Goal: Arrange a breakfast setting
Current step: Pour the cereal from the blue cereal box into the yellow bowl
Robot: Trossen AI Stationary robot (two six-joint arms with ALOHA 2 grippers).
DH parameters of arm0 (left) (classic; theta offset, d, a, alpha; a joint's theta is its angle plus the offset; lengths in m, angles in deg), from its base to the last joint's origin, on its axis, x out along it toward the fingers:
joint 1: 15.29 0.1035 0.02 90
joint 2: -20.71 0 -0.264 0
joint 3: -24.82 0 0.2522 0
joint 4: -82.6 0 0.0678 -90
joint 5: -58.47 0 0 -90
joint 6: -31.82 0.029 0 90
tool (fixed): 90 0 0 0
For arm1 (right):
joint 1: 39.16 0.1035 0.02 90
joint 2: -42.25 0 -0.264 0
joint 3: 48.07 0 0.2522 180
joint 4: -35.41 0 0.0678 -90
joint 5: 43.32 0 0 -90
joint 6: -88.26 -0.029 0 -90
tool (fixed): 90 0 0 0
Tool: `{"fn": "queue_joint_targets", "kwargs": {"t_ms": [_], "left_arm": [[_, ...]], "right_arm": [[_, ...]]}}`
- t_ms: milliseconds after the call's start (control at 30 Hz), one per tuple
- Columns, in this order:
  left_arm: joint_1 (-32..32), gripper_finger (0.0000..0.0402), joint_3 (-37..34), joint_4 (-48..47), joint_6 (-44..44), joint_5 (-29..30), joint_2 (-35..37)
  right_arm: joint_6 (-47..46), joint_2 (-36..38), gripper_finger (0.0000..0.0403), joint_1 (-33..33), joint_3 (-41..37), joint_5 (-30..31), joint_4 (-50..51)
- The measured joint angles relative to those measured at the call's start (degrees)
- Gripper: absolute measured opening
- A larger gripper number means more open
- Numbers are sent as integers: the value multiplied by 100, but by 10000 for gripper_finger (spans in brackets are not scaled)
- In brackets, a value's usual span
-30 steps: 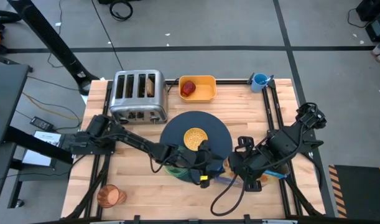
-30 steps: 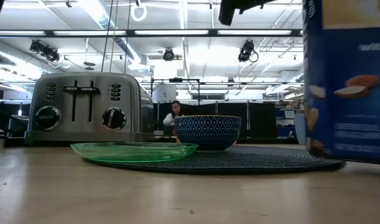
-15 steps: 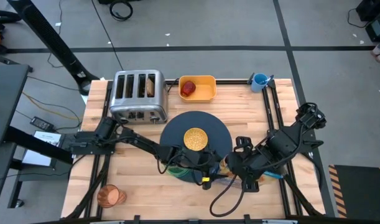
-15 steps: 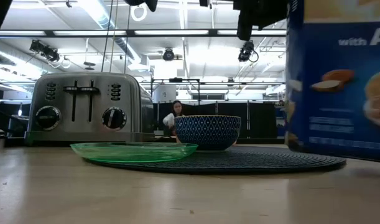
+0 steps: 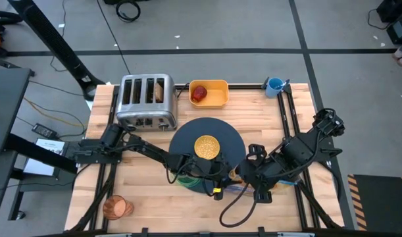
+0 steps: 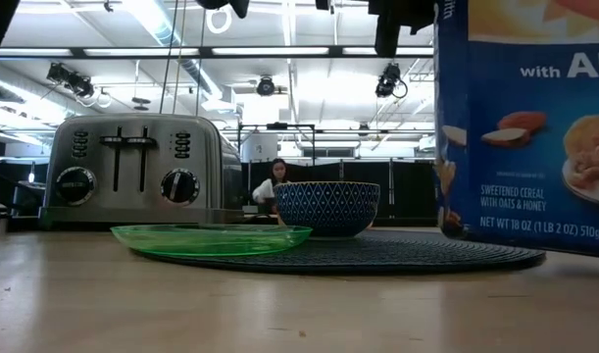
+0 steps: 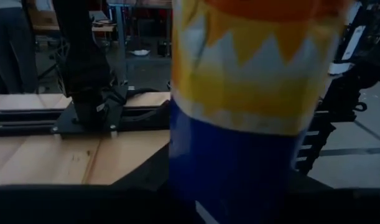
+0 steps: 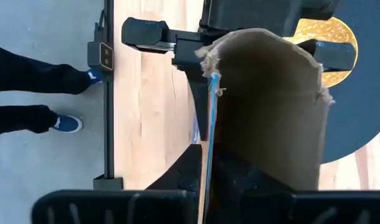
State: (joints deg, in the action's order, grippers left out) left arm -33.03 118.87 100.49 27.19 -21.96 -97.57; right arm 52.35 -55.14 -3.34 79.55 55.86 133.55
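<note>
A blue and orange cereal box [image 6: 524, 127] hangs upright at the mat's near right edge, between my two grippers. My right gripper [image 5: 248, 176] is shut on its open top from above. My left gripper [image 5: 217, 179] reaches in level from the left, with the box [image 7: 239, 124] filling its view. The dark round mat [image 5: 230, 135] carries a patterned bowl of cereal [image 5: 207, 146]. The green plate [image 6: 211, 238] rests on the mat's near left edge. The toast slice [image 5: 160, 92] stands in a toaster slot. The red apple [image 5: 199, 93] lies in a yellow tub. The amber cup [image 5: 115, 207] sits at the near left. My left gripper has the box's blue lower part [image 7: 239, 168] between its fingers, coming level from the table's left. The box hides the contact itself. My right gripper pinches one wall of the box at its torn open top [image 8: 209, 124], one finger inside and one outside. The fingers slant down from above. The box hangs below them, its lower edge [image 6: 515, 247] a little above the mat's rim.
A steel toaster [image 5: 146, 100] stands at the far left, the yellow tub [image 5: 217, 99] beside it. A blue cup [image 5: 275, 85] sits at the far right corner. Bare wood lies at the near left around the amber cup. A person shows far behind the table.
My left gripper has gone a little down and toward the table's right, up to the box. The cereal box, hanging from my right gripper, has swung toward the table's left, and more of its front face now shows in the low view.
</note>
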Motion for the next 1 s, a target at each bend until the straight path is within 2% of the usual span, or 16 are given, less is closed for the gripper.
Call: {"fn": "queue_joint_targets", "kwargs": {"t_ms": [200,367,567,867,1000], "left_arm": [[0,96,-7,-4,131,-22,134],[38,58,-7,-101,152,-26,289],[94,10,-7,-123,86,-42,417],[92,5,-7,-153,-139,-39,844],[92,4,-7,-399,-155,-39,1364]], "right_arm": [[-334,11,91,9,107,-266,16],[-575,189,128,14,588,-78,55],[-759,812,134,368,1136,1309,49],[-960,1669,133,1321,1164,3390,57],[-973,1822,133,1626,1011,3966,59]]}}
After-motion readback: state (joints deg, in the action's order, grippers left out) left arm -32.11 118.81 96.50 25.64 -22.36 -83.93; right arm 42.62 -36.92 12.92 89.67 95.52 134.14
